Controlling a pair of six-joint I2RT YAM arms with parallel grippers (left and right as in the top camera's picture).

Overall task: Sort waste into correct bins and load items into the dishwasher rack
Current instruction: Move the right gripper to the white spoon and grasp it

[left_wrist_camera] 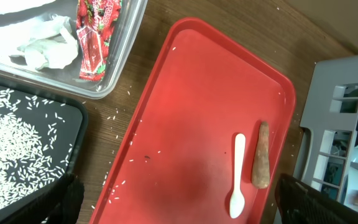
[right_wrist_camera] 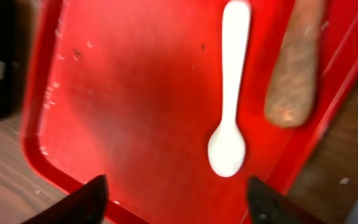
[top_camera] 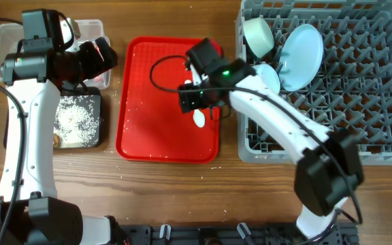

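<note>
- On the flat red tray (top_camera: 148,116), close to its right rim, lies the white plastic spoon (right_wrist_camera: 232,93). It has a slim straight handle and a small oval bowl, and it rests flat on the red surface.
- Just beside the spoon, between it and the rim, lies the brown food stick (right_wrist_camera: 294,68). It is tapered like a carrot and roughly parallel to the handle, with a thin strip of red showing between the 2.
- Left of the red tray, the black tray (left_wrist_camera: 76,134) holds a wide scatter of white rice grains (left_wrist_camera: 17,137). A few stray grains dot the red tray and the desk (left_wrist_camera: 132,81).
- Behind the black tray, the clear tub (left_wrist_camera: 118,65) contains crumpled white paper (left_wrist_camera: 42,46) and a red-and-white wrapper (left_wrist_camera: 92,31).
- Right of the red tray, the grey rack (top_camera: 359,102) carries a pale green bowl (top_camera: 257,35), a pale blue plate (top_camera: 301,47) and a light blue bowl (top_camera: 269,76), the last partly hidden by the right arm.
- The right claw (right_wrist_camera: 176,199) hangs over the red tray with its 2 fingers spread wide and nothing between them. The dark fingertips (right_wrist_camera: 86,199) show at the bottom edge of the right wrist view, and the spoon's bowl end is the nearest thing, touching neither.
- The left claw (left_wrist_camera: 179,208) is also spread wide and empty, above the left side of the desk by the tub.
</note>
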